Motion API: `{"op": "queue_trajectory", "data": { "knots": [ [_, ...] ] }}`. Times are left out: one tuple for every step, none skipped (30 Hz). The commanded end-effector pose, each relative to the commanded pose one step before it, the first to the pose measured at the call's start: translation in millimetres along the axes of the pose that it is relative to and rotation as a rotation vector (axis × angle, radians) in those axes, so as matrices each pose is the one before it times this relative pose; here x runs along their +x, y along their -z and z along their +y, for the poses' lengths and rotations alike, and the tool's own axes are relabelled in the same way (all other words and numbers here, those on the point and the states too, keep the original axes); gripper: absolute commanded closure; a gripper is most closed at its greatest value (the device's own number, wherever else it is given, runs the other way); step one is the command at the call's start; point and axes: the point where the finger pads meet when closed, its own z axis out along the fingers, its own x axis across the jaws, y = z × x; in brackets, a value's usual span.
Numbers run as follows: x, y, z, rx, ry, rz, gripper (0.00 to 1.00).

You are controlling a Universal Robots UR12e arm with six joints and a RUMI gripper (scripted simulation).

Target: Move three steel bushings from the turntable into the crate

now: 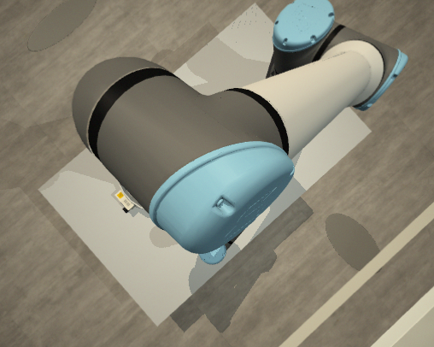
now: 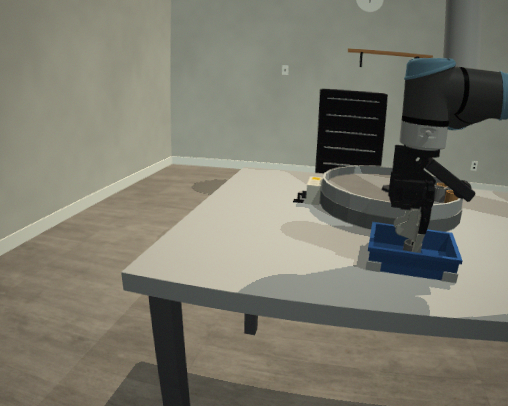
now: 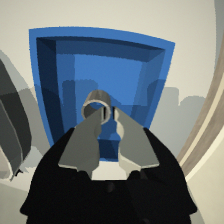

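Note:
My gripper (image 2: 418, 246) (image 3: 109, 107) points down into the blue crate (image 2: 409, 266) (image 3: 100, 33). Its fingertips stand slightly open, with a narrow gap between them. A grey steel bushing (image 2: 408, 244) (image 3: 89, 106) is in the crate area at the fingertips, one tip at its opening and the other just outside its wall. Whether it touches the crate floor is hard to tell. The turntable (image 2: 341, 204) stands behind the crate; copper-coloured bushings (image 2: 450, 195) show at its right side. The arm hides crate and gripper in the top view, and the fingers hide the crate's near part in the wrist view.
A small white box with a yellow mark (image 1: 124, 199) (image 2: 314, 189) stands beside the turntable's left edge. The turntable's raised rim is close behind the gripper. The crate's walls surround the fingertips. The table's front edge (image 2: 304, 310) lies in front of the crate.

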Motion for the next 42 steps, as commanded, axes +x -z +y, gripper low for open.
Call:
{"op": "queue_trajectory", "data": {
  "knots": [
    [0.16, 0.58, 0.54, -0.00114, -0.00009, 0.00029, 0.94],
    [0.00, 0.00, 0.00, 0.00000, 0.00000, 0.00000, 0.94],
    [0.00, 0.00, 0.00, 0.00000, 0.00000, 0.00000, 0.94],
    [0.00, 0.00, 0.00, 0.00000, 0.00000, 0.00000, 0.94],
    [0.00, 0.00, 0.00, 0.00000, 0.00000, 0.00000, 0.94],
    [0.00, 0.00, 0.00, 0.00000, 0.00000, 0.00000, 0.94],
    [0.00, 0.00, 0.00, 0.00000, 0.00000, 0.00000, 0.94],
    [0.00, 0.00, 0.00, 0.00000, 0.00000, 0.00000, 0.94],
    [0.00, 0.00, 0.00, 0.00000, 0.00000, 0.00000, 0.94],
    [0.00, 0.00, 0.00, 0.00000, 0.00000, 0.00000, 0.94],
    [0.00, 0.00, 0.00, 0.00000, 0.00000, 0.00000, 0.94],
    [0.00, 0.00, 0.00, 0.00000, 0.00000, 0.00000, 0.94],
    [0.00, 0.00, 0.00, 0.00000, 0.00000, 0.00000, 0.94],
    [0.00, 0.00, 0.00, 0.00000, 0.00000, 0.00000, 0.94],
    [0.00, 0.00, 0.00, 0.00000, 0.00000, 0.00000, 0.94],
    [0.00, 0.00, 0.00, 0.00000, 0.00000, 0.00000, 0.94],
    [0.00, 0.00, 0.00, 0.00000, 0.00000, 0.00000, 0.94],
    [0.00, 0.00, 0.00, 0.00000, 0.00000, 0.00000, 0.94],
    [0.00, 0.02, 0.00, 0.00000, 0.00000, 0.00000, 0.94],
    [0.00, 0.13, 0.00, 0.00000, 0.00000, 0.00000, 0.94],
    [0.00, 0.33, 0.00, 0.00000, 0.00000, 0.00000, 0.94],
    [0.00, 0.60, 0.00, 0.00000, 0.00000, 0.00000, 0.94],
    [0.00, 0.93, 0.00, 0.00000, 0.00000, 0.00000, 0.94],
    [0.00, 1.30, 0.00, 0.00000, 0.00000, 0.00000, 0.94],
    [0.00, 1.70, 0.00, 0.00000, 0.00000, 0.00000, 0.94],
    [0.00, 2.12, 0.01, 0.00000, 0.00000, 0.00000, 0.94],
    [0.00, 2.53, 0.00, 0.00000, 0.00000, 0.00000, 0.94],
    [0.00, 2.93, 0.00, 0.00000, 0.00000, 0.00000, 0.94],
    [0.00, 3.32, 0.00, 0.00000, 0.00000, 0.00000, 0.94],
    [0.00, 3.67, 0.00, 0.00000, 0.00000, 0.00000, 0.94],
    [0.00, 3.99, 0.00, 0.00000, 0.00000, 0.00000, 0.94],
    [0.00, 4.27, 0.00, 0.00000, 0.00000, 0.00000, 0.94],
    [0.00, 0.00, 0.00, 0.00000, 0.00000, 0.00000, 0.94],
    [0.00, 0.00, 0.00, 0.00000, 0.00000, 0.00000, 0.94],
    [0.00, 4.50, 0.00, 0.00000, 0.00000, 0.00000, 0.94],
    [0.00, 4.68, 0.00, 0.00000, 0.00000, 0.00000, 0.94],
    [0.00, 4.80, 0.00, 0.00000, 0.00000, 0.00000, 0.94],
    [0.00, 4.87, 0.00, 0.00000, 0.00000, 0.00000, 0.94],
    [0.00, 4.87, 0.00, 0.00000, 0.00000, 0.00000, 0.94],
    [0.00, 4.82, 0.00, 0.00000, 0.00000, 0.00000, 0.94],
    [0.00, 4.70, 0.00, 0.00000, 0.00000, 0.00000, 0.94],
    [0.00, 4.53, 0.00, 0.00000, 0.00000, 0.00000, 0.94]
  ]
}}
